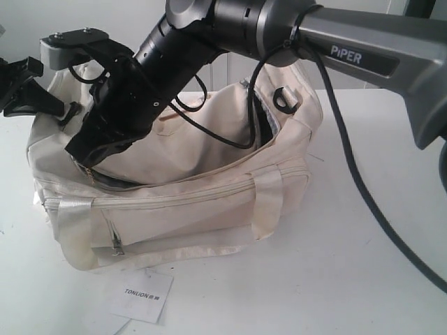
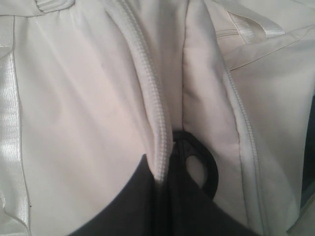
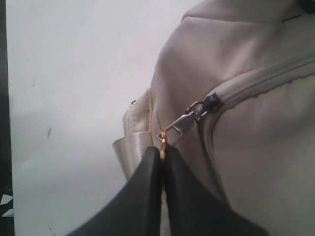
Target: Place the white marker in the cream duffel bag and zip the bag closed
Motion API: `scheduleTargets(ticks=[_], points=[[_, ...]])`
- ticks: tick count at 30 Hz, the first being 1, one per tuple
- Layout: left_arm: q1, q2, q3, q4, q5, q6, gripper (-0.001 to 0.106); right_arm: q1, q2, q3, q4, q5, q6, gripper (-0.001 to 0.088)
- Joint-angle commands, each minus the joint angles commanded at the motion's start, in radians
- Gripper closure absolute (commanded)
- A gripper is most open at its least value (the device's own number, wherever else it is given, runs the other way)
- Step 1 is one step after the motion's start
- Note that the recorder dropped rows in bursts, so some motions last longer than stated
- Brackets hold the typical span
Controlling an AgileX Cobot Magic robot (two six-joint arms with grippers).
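While right end effector [image 3: 161, 158] tight on zip pull [image 3: 183, 124], left [image 2: 161, 181] on bag [image 1: 209, 199]: TONLION tag [image 1: 143, 295].

Cream duffel bag [image 1: 181, 202]: upright on its base, left of centre, top partly open.
I note soft slumped fabric; satin straps [image 1: 269, 202] wrap the near face, with the front pocket zip [image 1: 115, 241] near left. The top flap [image 1: 174, 150] sags and gapes dark at the right end by a black clip [image 1: 285, 98]. The metal zip pull [image 3: 183, 124] sits at the left end.

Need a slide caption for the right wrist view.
Right end effector pinches the metal zipper pull at one end of the cream duffel bag.
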Motion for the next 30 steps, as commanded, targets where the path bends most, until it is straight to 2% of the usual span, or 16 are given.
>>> scheduleTargets(ticks=[30], points=[[0.0, 0.0, 0.0, 0.0, -0.002, 0.0, 0.105, 0.0, -0.001, 0.0, -0.032, 0.07, 0.001, 0.0868]])
